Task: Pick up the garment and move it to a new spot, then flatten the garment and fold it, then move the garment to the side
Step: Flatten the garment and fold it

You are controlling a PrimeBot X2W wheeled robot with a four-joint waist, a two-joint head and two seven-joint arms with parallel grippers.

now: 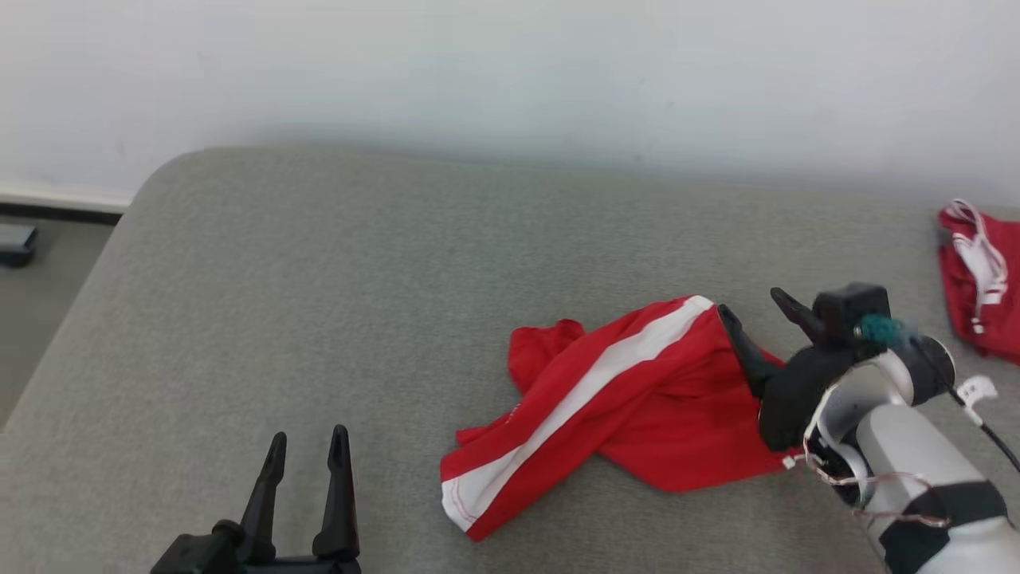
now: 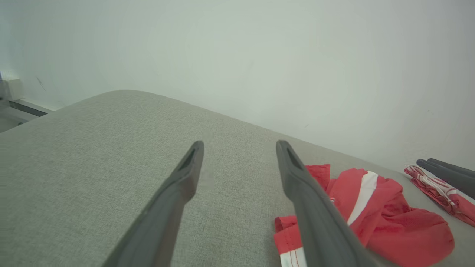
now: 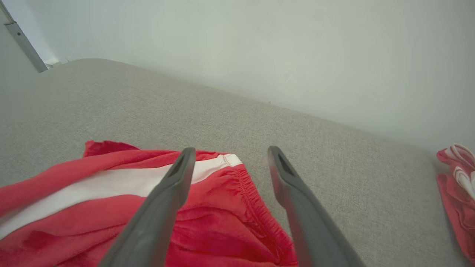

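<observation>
The garment [image 1: 629,399] is a pair of red shorts with a white side stripe, lying crumpled on the grey padded surface [image 1: 319,279], right of centre. My right gripper [image 1: 747,301] stands open at the garment's right end. In the right wrist view its fingers [image 3: 231,151] straddle the elastic waistband corner of the garment [image 3: 222,222], with nothing gripped. My left gripper [image 1: 309,434] is open at the lower left, well clear of the cloth. In the left wrist view its fingers [image 2: 239,146] hover over bare fabric, and the garment [image 2: 389,218] lies to their right.
A second red and white cloth [image 1: 976,279] lies at the far right edge of the surface; it also shows as a red cloth [image 3: 456,178] in the right wrist view. A white wall runs behind. The surface's left edge drops to the floor, where a dark object [image 1: 16,243] sits.
</observation>
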